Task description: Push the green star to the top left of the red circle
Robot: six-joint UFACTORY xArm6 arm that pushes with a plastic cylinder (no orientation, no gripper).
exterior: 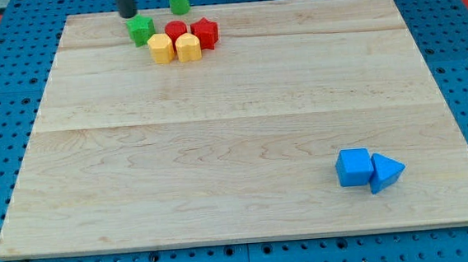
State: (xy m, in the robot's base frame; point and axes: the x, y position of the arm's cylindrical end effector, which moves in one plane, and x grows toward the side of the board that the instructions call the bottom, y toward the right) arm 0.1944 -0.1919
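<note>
The green star lies near the view's top left of the wooden board, just left of the red circle. My tip is at the end of the dark rod, touching or almost touching the star's upper left edge. A red star sits right of the red circle. A yellow block and a yellow block lie just below the red circle, side by side.
A green cylinder stands at the board's top edge, right of my tip. A blue cube and a blue triangle lie together at the view's bottom right. The board sits on a blue pegboard.
</note>
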